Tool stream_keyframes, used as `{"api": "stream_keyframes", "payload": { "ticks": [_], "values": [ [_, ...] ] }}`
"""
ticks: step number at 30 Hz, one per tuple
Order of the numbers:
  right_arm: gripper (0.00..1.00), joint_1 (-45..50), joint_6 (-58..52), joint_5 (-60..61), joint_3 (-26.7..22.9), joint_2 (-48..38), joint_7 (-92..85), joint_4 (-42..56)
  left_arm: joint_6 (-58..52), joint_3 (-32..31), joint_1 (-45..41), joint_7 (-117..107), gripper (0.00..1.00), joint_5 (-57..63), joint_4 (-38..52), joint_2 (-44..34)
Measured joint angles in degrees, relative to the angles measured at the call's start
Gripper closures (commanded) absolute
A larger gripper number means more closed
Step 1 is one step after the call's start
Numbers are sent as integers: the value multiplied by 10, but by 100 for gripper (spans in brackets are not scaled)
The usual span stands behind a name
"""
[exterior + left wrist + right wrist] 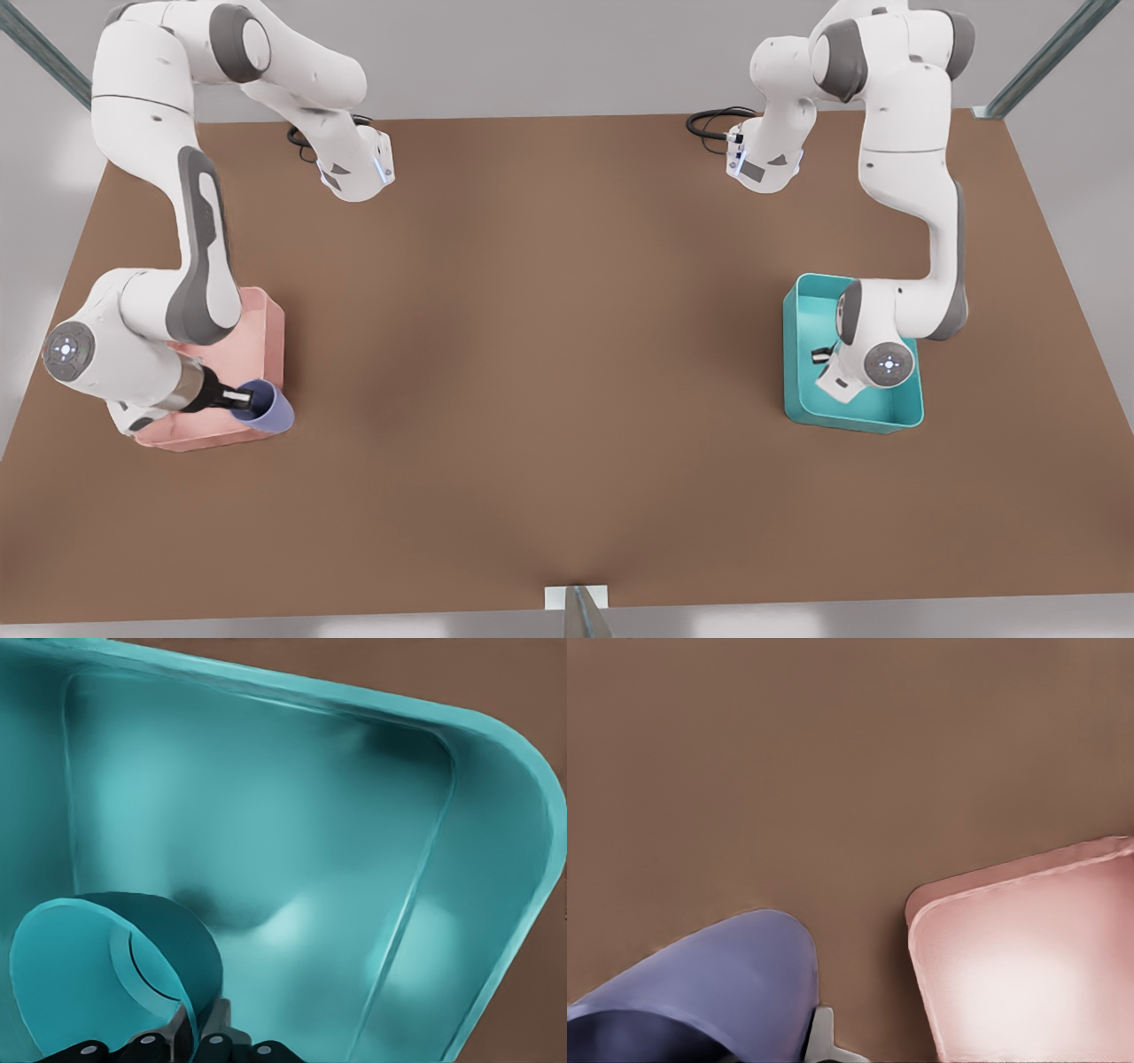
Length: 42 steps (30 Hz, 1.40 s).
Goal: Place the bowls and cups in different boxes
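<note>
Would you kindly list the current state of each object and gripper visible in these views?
Small round teal bowl: tilted, gripped by its rim, held over the teal tub.
Lavender tapered cup: tilted, gripped by its rim, at the pink tub's corner.
Teal rectangular plastic tub: upright, open.
Pale pink rectangular plastic tub: upright, open.
Left gripper: shut on the bowl.
Right gripper: shut on the cup.

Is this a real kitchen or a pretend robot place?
Probably a pretend one: a simulated robot test bench. A bare brown table carries two white arms and just two tubs, a pink box and a teal box, under grey walls and metal struts.
</note>
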Motion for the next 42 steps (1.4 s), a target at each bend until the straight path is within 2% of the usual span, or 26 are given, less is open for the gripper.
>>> {"api": "stream_keyframes", "payload": {
  "ticks": [1,2,3,4,6,10,13,20,21,22,27,31,37,40,42],
  "values": [
    [79,-25,-11,-5,-1,-17,-15,-16,7,0,0,1,52,-1,0,3],
    [79,-44,-20,-13,-2,-27,-29,-25,14,0,1,3,7,-2,0,4],
    [79,-58,-27,-23,-3,-31,-43,-34,18,0,1,4,0,-3,1,-3],
    [79,-67,-33,-34,-3,-30,-56,-40,14,0,2,6,0,-10,12,-20],
    [79,-79,-40,-52,-4,-15,-81,-46,-39,-5,7,8,0,-24,101,-58],
    [79,-89,-7,-68,-7,62,-123,-42,-178,-120,6,15,0,-38,264,-128],
    [79,-94,32,-72,-7,102,-148,-33,-266,-146,5,22,0,-36,341,-134],
    [78,-102,94,-73,-7,134,-193,-33,-386,-156,6,33,0,-32,387,-130],
    [36,-103,98,-73,-7,136,-198,-34,-396,-156,6,35,0,-31,387,-130],
    [0,-103,101,-75,-7,137,-201,-36,-404,-156,6,36,0,-30,388,-130],
    [0,-104,101,-95,-3,126,-200,-29,-431,-156,8,41,0,-27,388,-131],
    [0,-99,59,-76,9,90,-211,5,-442,-156,9,44,0,-26,388,-131],
    [0,-29,-95,-48,29,59,-193,171,-460,-156,10,48,0,-25,388,-131],
    [0,-4,-165,-41,32,27,-161,181,-464,-155,11,49,0,-25,388,-131],
    [0,-2,-203,-40,33,-33,-144,156,-466,-154,11,50,0,-25,388,-131]
  ]
}}
